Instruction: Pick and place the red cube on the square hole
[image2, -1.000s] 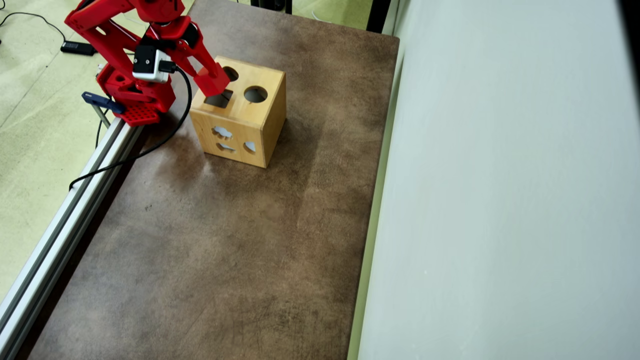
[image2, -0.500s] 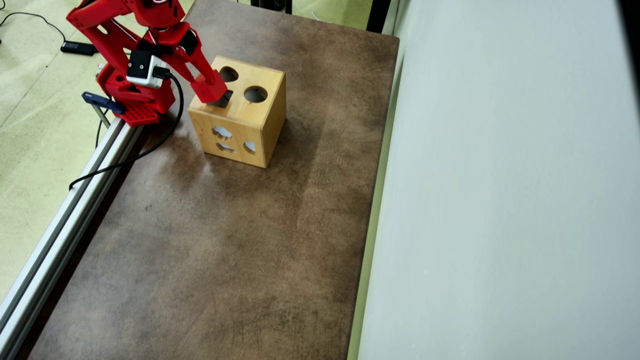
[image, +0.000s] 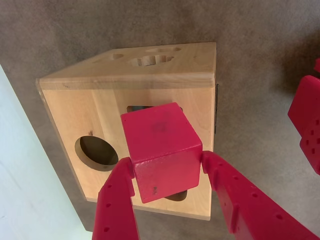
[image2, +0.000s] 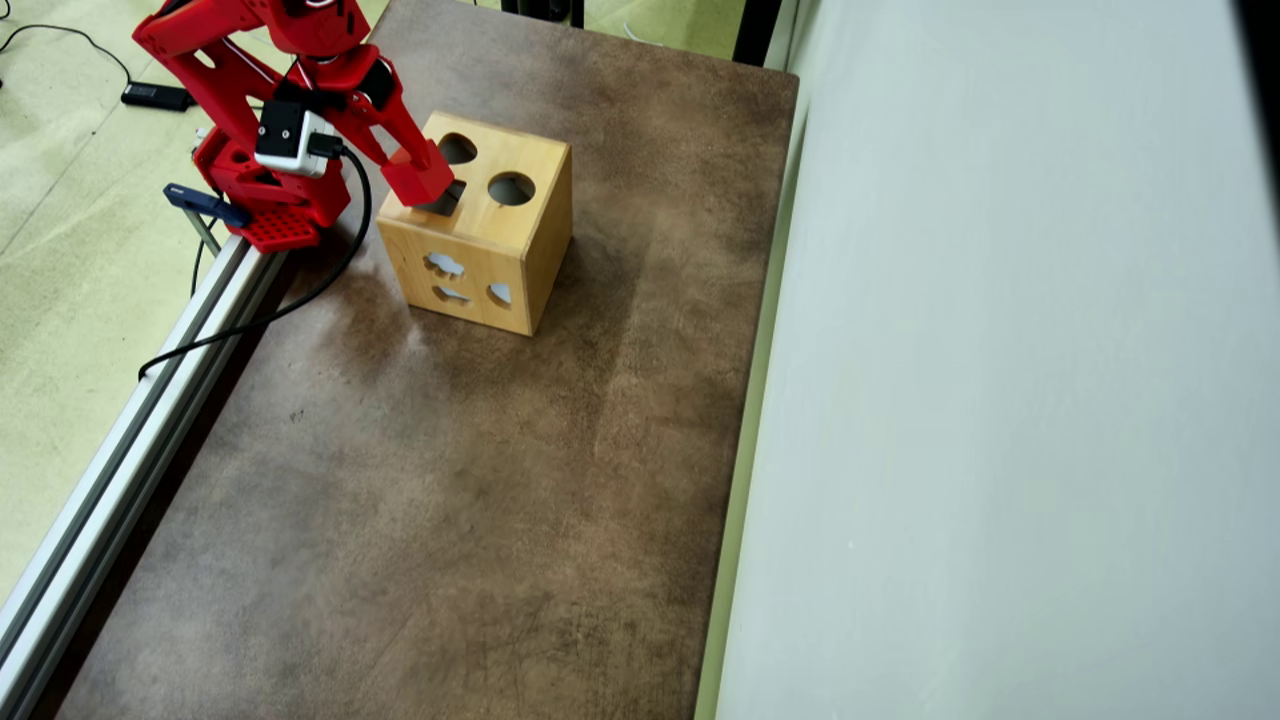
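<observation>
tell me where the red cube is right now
In the wrist view the red cube sits centre frame, clamped in the gripper, covering most of the square hole in the wooden box, right of a round hole.

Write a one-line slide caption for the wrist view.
Gripper holds the red cube over the wooden box, partly covering the square hole.

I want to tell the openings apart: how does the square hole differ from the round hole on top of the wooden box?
The square hole has straight edges; the round hole is a circle. The square hole is mostly covered by the red cube that the hand holds above it; the round hole is fully open in both views. The square hole lies nearer the arm's base in the overhead view. Both are dark cut-outs in the top face of the box.
</observation>
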